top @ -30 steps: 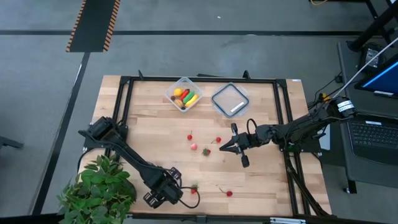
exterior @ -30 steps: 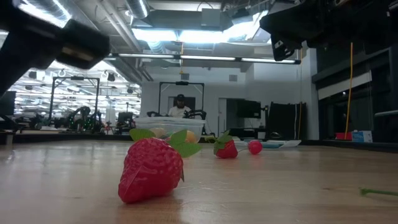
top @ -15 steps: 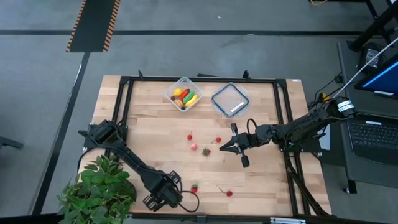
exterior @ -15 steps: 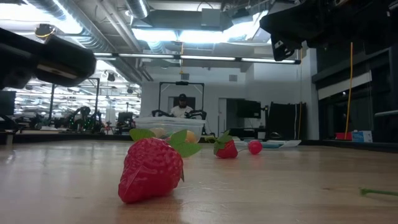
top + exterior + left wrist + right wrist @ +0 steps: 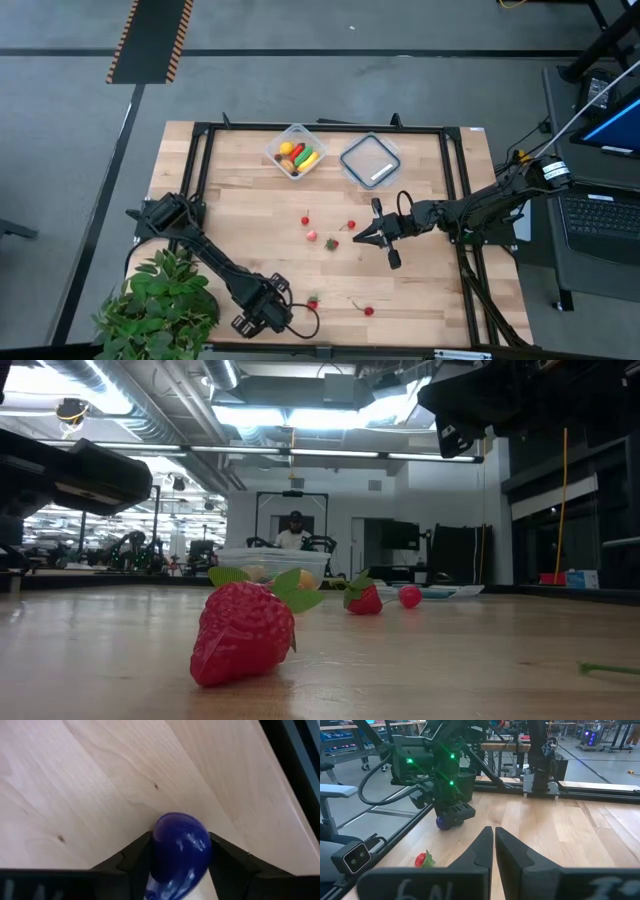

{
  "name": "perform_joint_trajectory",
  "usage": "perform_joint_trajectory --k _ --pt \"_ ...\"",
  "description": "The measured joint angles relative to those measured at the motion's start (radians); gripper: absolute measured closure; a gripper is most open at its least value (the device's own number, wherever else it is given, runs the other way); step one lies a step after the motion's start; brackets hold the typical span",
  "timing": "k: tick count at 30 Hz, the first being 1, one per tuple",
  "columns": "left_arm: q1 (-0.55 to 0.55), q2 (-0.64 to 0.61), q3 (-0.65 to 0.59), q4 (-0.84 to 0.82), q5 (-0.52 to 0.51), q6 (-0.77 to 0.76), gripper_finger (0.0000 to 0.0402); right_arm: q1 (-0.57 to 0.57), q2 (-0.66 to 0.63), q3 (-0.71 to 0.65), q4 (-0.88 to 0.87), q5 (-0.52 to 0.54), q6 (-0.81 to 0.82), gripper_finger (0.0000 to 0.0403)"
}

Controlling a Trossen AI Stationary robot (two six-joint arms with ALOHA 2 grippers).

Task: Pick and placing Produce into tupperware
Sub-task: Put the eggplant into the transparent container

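Fingers (image 5: 227, 862) of the left gripper (image 5: 176, 856) are closing on a purple toy vegetable (image 5: 181, 852), just above the wooden worktop (image 5: 100, 780). From above, that gripper (image 5: 268, 312) sits near the front edge, beside a strawberry (image 5: 312, 302); the clear tub (image 5: 295, 150) at the back holds several pieces, its lid (image 5: 370, 160) alongside. More berries (image 5: 330, 242) lie mid-worktop near the right gripper (image 5: 362, 237). At table height, the strawberry (image 5: 243, 632) fills the foreground, the tub (image 5: 272, 563) far behind. From the right wrist, its own fingers (image 5: 481, 851) are pressed together, grasping nothing.
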Motion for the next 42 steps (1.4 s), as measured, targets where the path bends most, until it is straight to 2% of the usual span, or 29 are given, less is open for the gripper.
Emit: perform_joint_trajectory --k 4,19,24,27,32,37,42 --pt "0.006 0.000 -0.001 -0.006 0.004 -0.003 0.0273 0.000 0.000 0.000 0.000 0.000 0.000 0.0380" --pt "0.068 -0.003 -0.004 -0.013 0.056 0.054 0.0273 0.000 0.000 0.000 0.000 0.000 -0.001 0.0380" --pt "0.123 -0.028 -0.009 -0.043 -0.013 0.057 0.0274 0.000 0.000 0.000 0.000 0.000 -0.001 0.0380" --pt "0.156 -0.048 -0.009 -0.042 -0.009 0.058 0.0291 0.000 0.000 0.000 0.000 0.000 -0.001 0.0380" --pt "0.210 -0.089 -0.007 -0.036 -0.001 0.091 0.0294 0.000 0.000 0.000 0.000 0.000 -0.001 0.0380" --pt "0.248 -0.129 -0.007 -0.049 -0.034 0.136 0.0297 0.000 0.000 0.000 -0.001 0.000 -0.002 0.0380" --pt "0.296 -0.210 -0.006 -0.066 -0.132 0.187 0.0298 0.000 0.000 0.000 -0.001 0.000 -0.002 0.0380"
